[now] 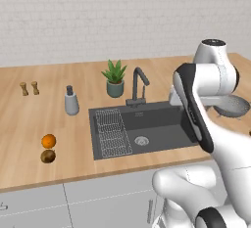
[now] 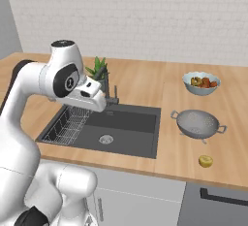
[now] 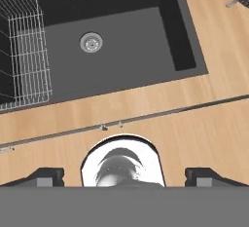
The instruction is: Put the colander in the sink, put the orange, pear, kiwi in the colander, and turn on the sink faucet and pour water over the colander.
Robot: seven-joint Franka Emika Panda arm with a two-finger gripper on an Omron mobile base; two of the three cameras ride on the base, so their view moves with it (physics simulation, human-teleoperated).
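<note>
Along the left of the wooden counter I noted the orange and kiwi lying touching, well apart from the sink; probably set there as pickup stock, not yet handled. Behind them stood two small shakers, a soap dispenser, then a potted plant just beside the sink faucet, lever untouched, no water running. Sink basin held nothing but its wire rack and drain.

My gripper hung above the counter's front edge, fingers spread wide, nothing between them; I judged it was poised to go after the colander first. Right of the basin sat the colander upright on the counter, a pale blue fruit bowl behind it, the pear in front. White brick wall behind.
</note>
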